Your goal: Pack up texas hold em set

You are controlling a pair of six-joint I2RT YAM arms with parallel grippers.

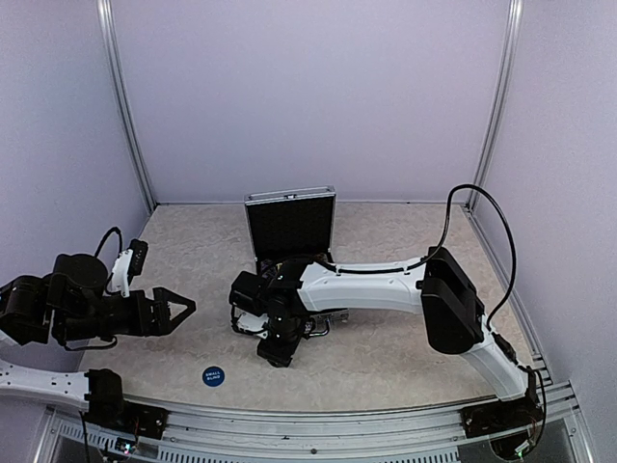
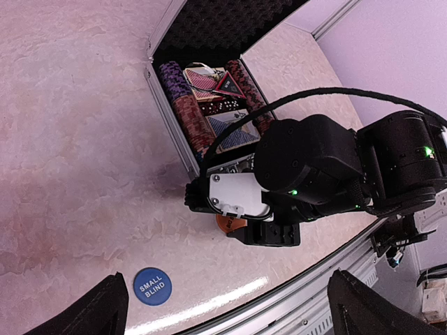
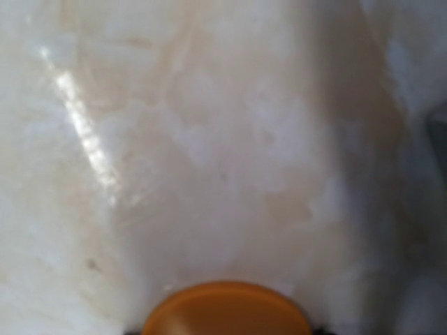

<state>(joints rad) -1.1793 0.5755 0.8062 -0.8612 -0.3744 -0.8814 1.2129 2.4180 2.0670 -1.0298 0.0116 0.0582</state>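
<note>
The silver briefcase (image 1: 289,224) stands open at the back of the table, lid upright. In the left wrist view its tray (image 2: 167,105) holds rows of striped poker chips (image 2: 187,112), card decks (image 2: 234,134) and a dark triangle (image 2: 227,85). My right gripper (image 1: 280,352) points straight down at the table in front of the case, over an orange disc (image 2: 230,222) that fills the bottom of the right wrist view (image 3: 227,310) between the fingertips. A blue "small blind" disc (image 1: 213,375) lies near the front edge. My left gripper (image 1: 183,311) hovers open at the left, holding nothing.
The metal rail (image 1: 318,420) runs along the table's near edge just in front of the blue disc (image 2: 151,286). The right arm's black cable (image 1: 482,207) arcs above the right side. Enclosure walls stand close on all sides.
</note>
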